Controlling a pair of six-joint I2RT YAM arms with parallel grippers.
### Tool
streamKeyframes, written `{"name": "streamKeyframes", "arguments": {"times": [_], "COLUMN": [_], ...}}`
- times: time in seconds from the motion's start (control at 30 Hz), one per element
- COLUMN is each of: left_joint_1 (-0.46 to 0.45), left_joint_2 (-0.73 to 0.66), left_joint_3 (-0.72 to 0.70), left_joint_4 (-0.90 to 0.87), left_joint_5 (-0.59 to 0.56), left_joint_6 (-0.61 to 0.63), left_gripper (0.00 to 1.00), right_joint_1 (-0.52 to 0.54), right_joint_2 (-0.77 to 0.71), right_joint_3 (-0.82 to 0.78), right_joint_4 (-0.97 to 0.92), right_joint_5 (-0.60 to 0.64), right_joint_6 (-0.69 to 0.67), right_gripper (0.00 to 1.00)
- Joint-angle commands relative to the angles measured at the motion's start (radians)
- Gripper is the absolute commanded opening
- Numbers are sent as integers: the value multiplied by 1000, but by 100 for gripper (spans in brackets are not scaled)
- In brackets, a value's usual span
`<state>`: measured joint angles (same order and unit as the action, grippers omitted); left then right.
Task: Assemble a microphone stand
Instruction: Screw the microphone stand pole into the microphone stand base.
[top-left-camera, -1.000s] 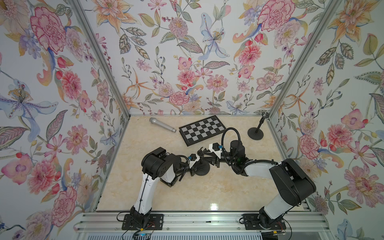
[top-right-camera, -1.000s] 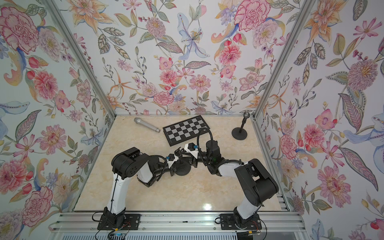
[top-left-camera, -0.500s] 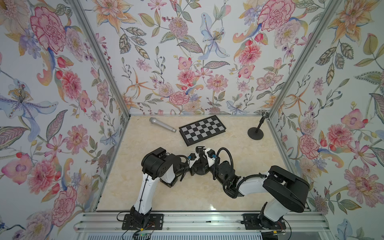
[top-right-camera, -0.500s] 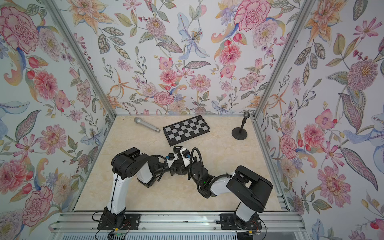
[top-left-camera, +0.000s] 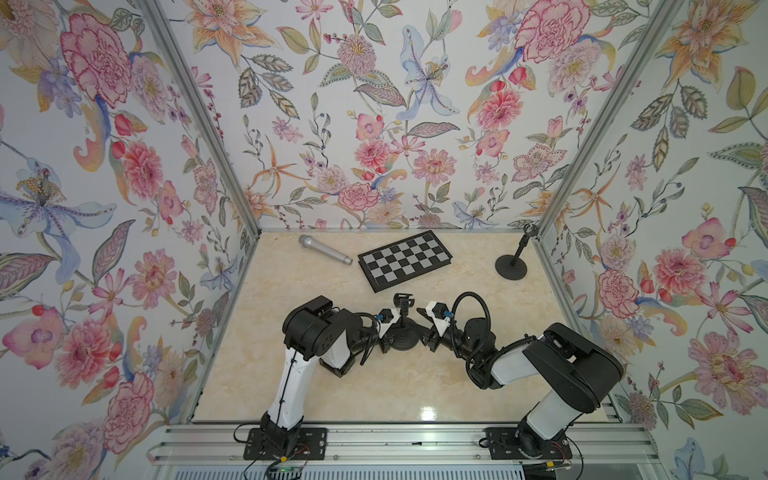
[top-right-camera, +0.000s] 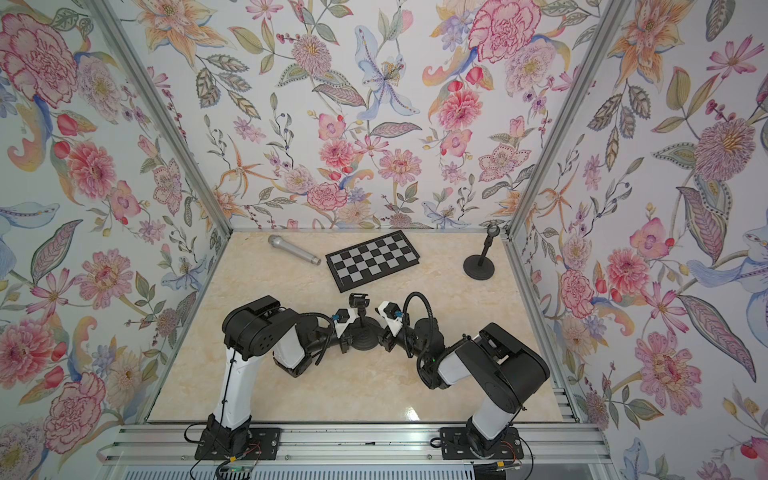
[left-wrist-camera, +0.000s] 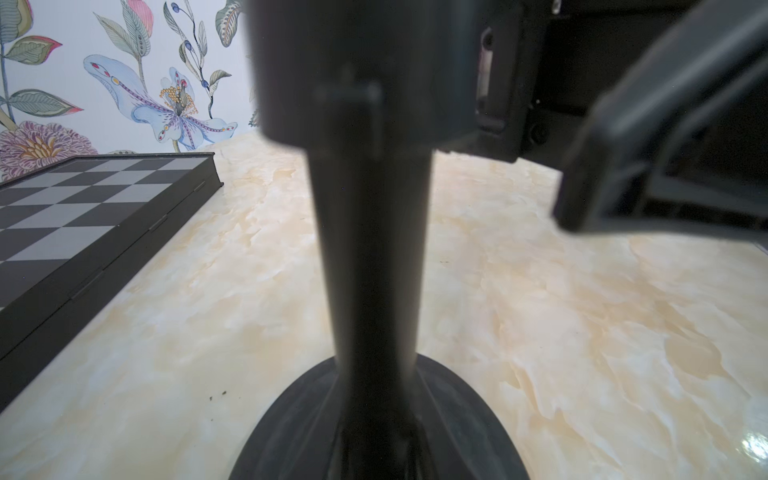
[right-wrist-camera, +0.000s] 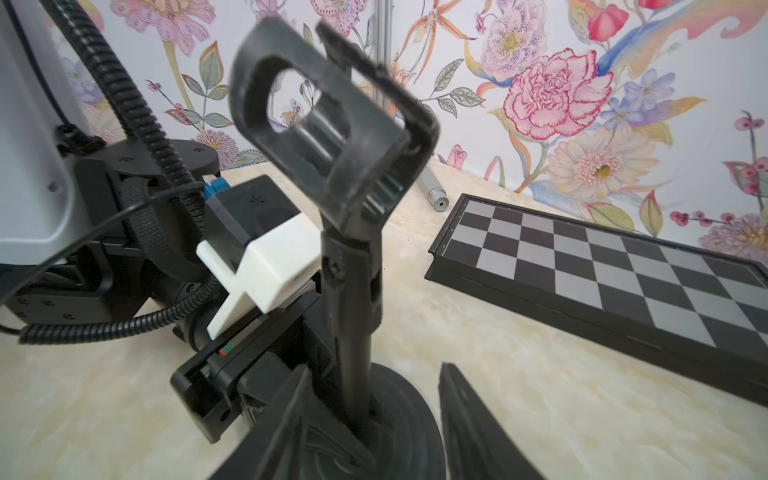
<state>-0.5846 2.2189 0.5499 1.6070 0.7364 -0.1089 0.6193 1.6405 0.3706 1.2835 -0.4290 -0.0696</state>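
Observation:
A black microphone stand (top-left-camera: 405, 338) (top-right-camera: 365, 338) stands upright mid-table, a round base with a pole (right-wrist-camera: 353, 324) and an empty clip (right-wrist-camera: 332, 124) on top. My left gripper (top-left-camera: 390, 337) (top-right-camera: 345, 338) reaches in low from the left and is shut on the stand near the foot of the pole (left-wrist-camera: 374, 249); its fingers are hidden in the left wrist view. My right gripper (right-wrist-camera: 378, 432) (top-left-camera: 426, 334) sits low on the opposite side, open. Its fingers (right-wrist-camera: 291, 415) point at the pole from the right without touching it.
A silver microphone (top-left-camera: 324, 249) (top-right-camera: 293, 249) lies at the back left. A folded chessboard (top-left-camera: 405, 259) (right-wrist-camera: 602, 270) lies behind the stand. A second black stand (top-left-camera: 511, 266) (top-right-camera: 479, 266) stands in the back right corner. Flowered walls close three sides.
My right gripper was shut up by the top of the stand. It has let go, swung round, come down beside the base and opened. The left arm has stayed put.

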Motion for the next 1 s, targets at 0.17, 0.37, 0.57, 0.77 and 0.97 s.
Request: {"name": "streamKeyframes", "arguments": {"times": [0.17, 0.37, 0.57, 0.77, 0.97], "left_joint_1": [-12, -11, -14, -11, -2], "left_joint_2": [100, 107, 115, 107, 114], "left_joint_3": [-65, -49, -39, -46, -42], "left_joint_4": [234, 233, 233, 234, 233], "left_joint_5": [25, 28, 25, -38, -66], "left_joint_6": [68, 60, 48, 19, -9], "left_gripper": [24, 24, 25, 28, 27], "right_joint_1": [-123, -121, -102, 20, 387], "right_joint_2": [49, 146, 176, 118, 148], "right_joint_3": [221, 282, 280, 188, 71], "right_joint_4": [-188, -116, -43, -93, 30], "right_joint_5": [-571, -578, -519, 159, 1210], "right_joint_6": [-58, 27, 79, 121, 155], "right_gripper": [55, 45, 22, 0, 0]}}
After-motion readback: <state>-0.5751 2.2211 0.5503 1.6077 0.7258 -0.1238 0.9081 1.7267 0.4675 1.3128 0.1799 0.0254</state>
